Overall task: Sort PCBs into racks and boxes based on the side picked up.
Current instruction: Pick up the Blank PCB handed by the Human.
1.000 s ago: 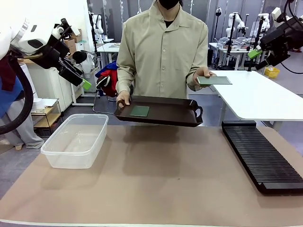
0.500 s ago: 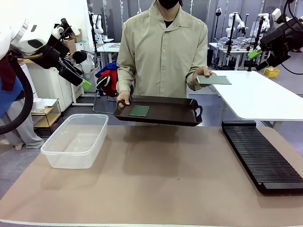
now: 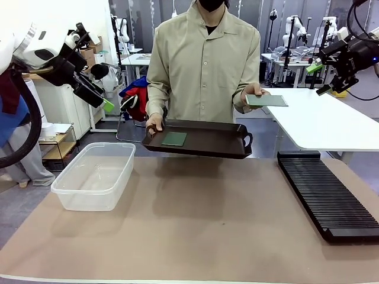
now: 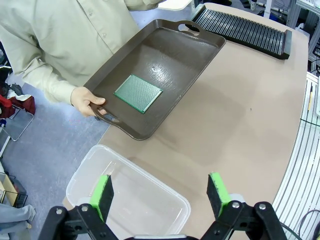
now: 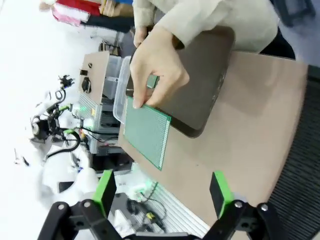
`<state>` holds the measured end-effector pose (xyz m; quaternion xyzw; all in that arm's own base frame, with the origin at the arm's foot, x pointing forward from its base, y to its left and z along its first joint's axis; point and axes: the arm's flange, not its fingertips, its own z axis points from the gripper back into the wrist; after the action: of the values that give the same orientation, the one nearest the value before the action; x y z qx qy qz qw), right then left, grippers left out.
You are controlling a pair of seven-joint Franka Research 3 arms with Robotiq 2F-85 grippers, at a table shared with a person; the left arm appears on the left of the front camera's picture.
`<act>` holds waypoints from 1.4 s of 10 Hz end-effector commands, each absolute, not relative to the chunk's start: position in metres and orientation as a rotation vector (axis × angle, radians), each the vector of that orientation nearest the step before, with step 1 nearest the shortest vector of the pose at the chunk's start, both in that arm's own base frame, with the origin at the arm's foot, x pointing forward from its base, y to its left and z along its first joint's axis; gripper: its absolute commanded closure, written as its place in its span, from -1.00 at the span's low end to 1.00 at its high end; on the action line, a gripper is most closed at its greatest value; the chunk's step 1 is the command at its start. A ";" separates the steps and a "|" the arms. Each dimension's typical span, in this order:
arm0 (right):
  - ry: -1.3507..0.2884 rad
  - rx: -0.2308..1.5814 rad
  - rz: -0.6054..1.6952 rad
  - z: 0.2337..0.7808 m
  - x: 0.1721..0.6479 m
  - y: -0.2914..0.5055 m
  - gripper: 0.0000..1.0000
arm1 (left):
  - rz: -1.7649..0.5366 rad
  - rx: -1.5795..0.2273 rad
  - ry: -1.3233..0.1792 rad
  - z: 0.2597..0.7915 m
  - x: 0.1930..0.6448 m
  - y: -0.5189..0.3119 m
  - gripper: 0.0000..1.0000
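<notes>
A person [image 3: 203,59] stands at the far side of the tan tabletop [image 3: 207,225]. One hand [image 3: 153,126] holds a dark brown plastic tray with handles [image 3: 216,142] by its left handle, level above the table's far edge. One thin dark green rectangular board [image 4: 138,93] lies flat on the left part of the tray's floor, near that hand. The person's other hand [image 5: 156,70] is raised to the right of the tray, higher than the tray. It holds a second green board [image 3: 267,100] flat by its left edge.

A clear rectangular plastic tub with rounded corners [image 3: 95,174] rests on the left of the table, and nothing shows inside it. A long flat black slotted rack [image 3: 328,195] lies along the right side, running from far to near, with bare slots.

The left gripper [image 4: 161,192] hangs high at the left above the tub, its green-padded fingers spread wide apart with nothing between them. The right gripper [image 3: 320,78] is up at the far right, near the raised board but apart from it, its fingers likewise spread and bare.
</notes>
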<state>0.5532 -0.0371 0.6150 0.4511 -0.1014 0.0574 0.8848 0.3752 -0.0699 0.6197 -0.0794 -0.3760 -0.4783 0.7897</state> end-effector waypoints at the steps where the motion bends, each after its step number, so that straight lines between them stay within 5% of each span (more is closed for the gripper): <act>1: -0.143 1.024 -0.002 0.614 0.569 -0.039 -1.00 | -1.048 -0.173 -0.800 0.619 0.375 -0.068 -1.00; 11: -0.029 1.406 0.234 0.513 0.609 -0.016 -1.00 | -1.048 -0.173 -0.800 0.619 0.375 -0.068 -1.00; 14: -0.028 1.382 0.220 0.506 0.606 -0.009 -1.00 | -1.048 -0.173 -0.800 0.619 0.375 -0.068 -1.00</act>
<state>0.6097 -0.0053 0.5066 0.6407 -0.0211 0.1122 0.7593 0.3752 -0.0699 0.6197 -0.0795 -0.3759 -0.4783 0.7897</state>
